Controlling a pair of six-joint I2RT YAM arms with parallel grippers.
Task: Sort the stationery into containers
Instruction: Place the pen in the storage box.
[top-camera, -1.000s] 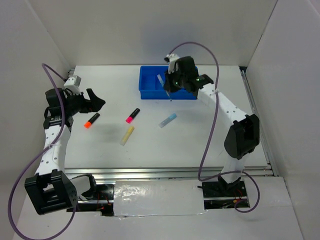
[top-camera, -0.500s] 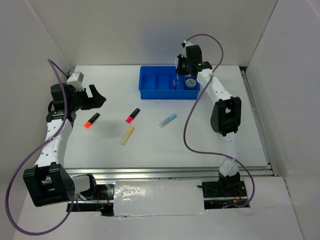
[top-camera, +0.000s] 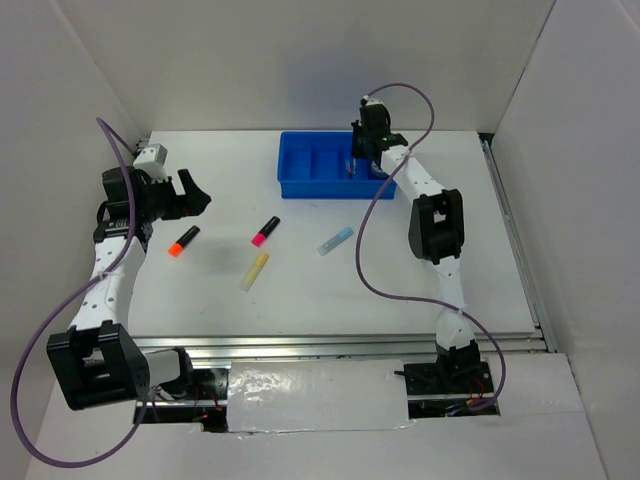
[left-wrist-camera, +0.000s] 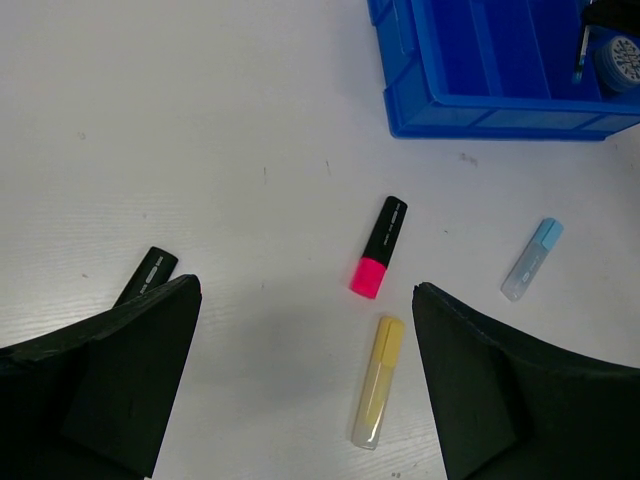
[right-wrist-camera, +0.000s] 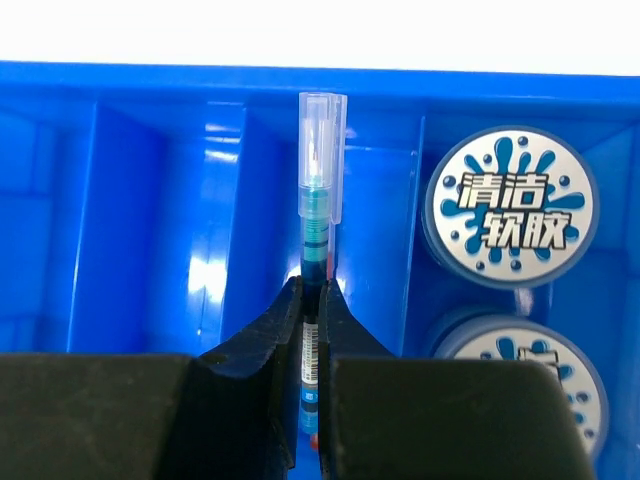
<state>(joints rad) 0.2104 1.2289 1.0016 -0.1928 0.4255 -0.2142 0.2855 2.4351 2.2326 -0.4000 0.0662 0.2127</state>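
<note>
My right gripper is shut on the thin blue pen, which points forward over a narrow compartment of the bright blue tray. Two round blue-and-white tubs lie in the compartment just to the right. In the top view this gripper hangs over the tray's right end. My left gripper is open above the table, holding nothing. Below it lie the pale yellow marker and pink marker. The light blue marker lies farther right. The orange marker is half hidden behind one of its fingers.
White walls close in the table on the left, back and right. The right arm's purple cable loops down over the table's right half. The markers lie spread across the middle, between the left gripper and the tray.
The right arm has folded upright and carried the pen from the tray's front edge to above a right-hand compartment. The left arm has shifted only slightly.
</note>
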